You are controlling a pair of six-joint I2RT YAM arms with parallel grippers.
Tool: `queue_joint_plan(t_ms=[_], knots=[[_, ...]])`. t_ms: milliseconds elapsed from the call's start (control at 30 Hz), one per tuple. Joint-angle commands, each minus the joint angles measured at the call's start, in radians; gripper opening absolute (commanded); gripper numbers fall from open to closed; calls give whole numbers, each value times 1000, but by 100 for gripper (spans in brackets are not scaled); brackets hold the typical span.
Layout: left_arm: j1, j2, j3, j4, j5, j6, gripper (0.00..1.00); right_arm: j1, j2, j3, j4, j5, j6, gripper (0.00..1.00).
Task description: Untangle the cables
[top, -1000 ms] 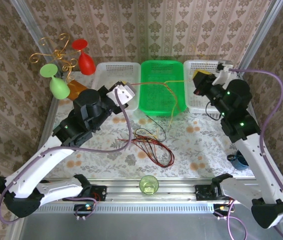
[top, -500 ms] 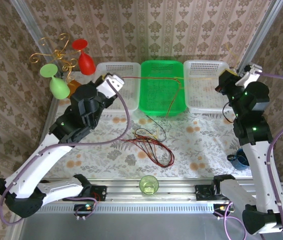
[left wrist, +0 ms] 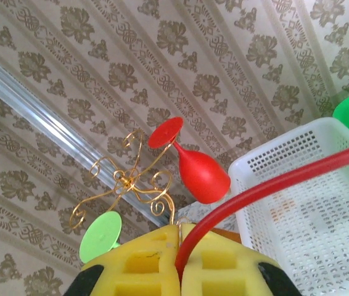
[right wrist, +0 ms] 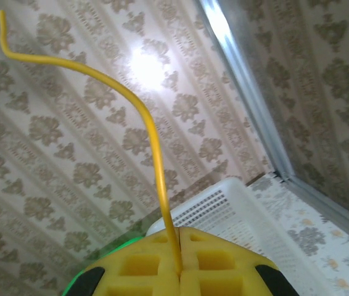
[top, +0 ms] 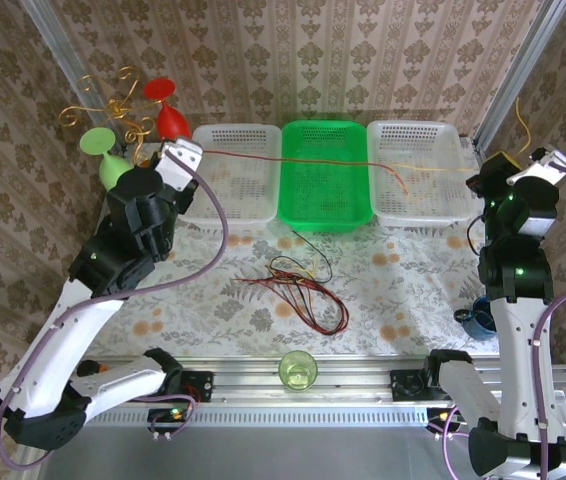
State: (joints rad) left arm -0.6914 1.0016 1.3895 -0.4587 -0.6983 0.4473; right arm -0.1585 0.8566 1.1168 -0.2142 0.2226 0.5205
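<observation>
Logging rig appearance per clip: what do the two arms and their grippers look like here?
The left arm and right arm have white links with black joint housings carrying small green lights. A thick purple cable loops off each. The left gripper and right gripper have yellow fingers with square recesses.

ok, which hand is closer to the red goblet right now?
Left. The left hand sits just beside the red goblet, at the back-left corner. The right hand is far off on the opposite side, past the right white basket.
</observation>
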Motion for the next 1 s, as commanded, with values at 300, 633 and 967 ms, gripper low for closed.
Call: queue_joint_plan(t_ms=[300,633,967], knots=[[40,-81,-17,-28,-56,-68,0,-72,-5,-28,-49,279,-32,0],[-154,-74,-50,67,139,-19,0,-81,13,43,51,-27,-37,0],[-245,29,-34,170,184,-10,0,-44,199,359,140,-193,-9,0]])
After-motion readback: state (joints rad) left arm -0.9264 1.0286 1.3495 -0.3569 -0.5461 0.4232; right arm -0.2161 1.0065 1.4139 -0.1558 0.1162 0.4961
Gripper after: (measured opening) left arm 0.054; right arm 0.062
